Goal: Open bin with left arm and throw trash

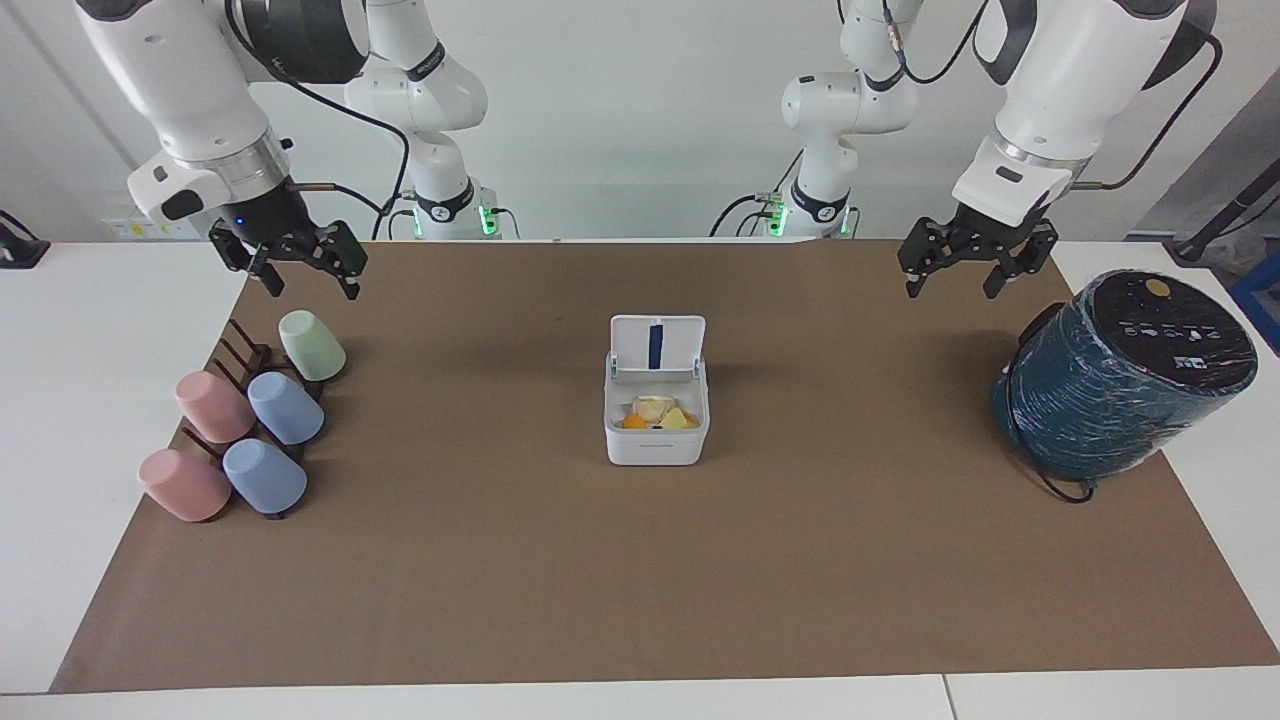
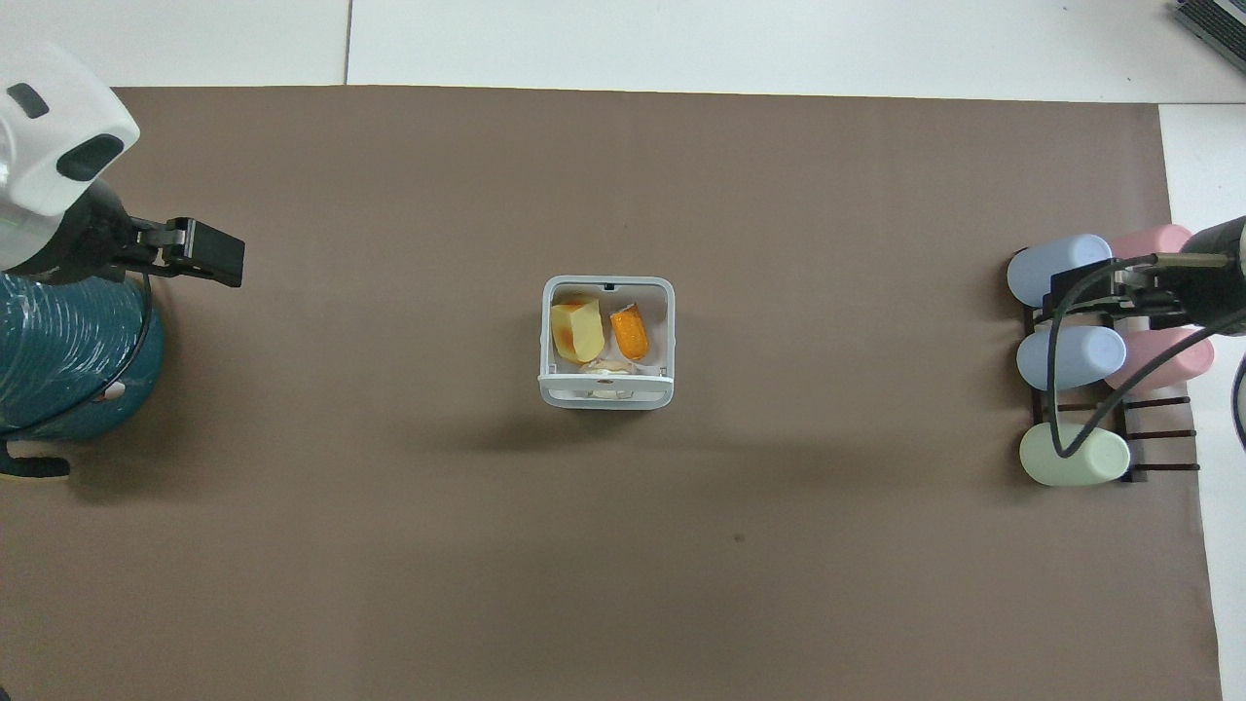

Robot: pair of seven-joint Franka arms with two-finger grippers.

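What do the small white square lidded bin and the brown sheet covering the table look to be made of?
The small white square lidded bin: smooth, probably plastic, judging by its moulded rounded corners and even, slightly glossy walls. The brown sheet: matte, flat and thin-edged, likely paper or a thin mat.

No text can be read: the bin [image 1: 655,440] carries a faint grey line of print on its front wall and the dark teal cylinder [image 1: 1120,385] shows small white markings on its black top, all too small to make out.
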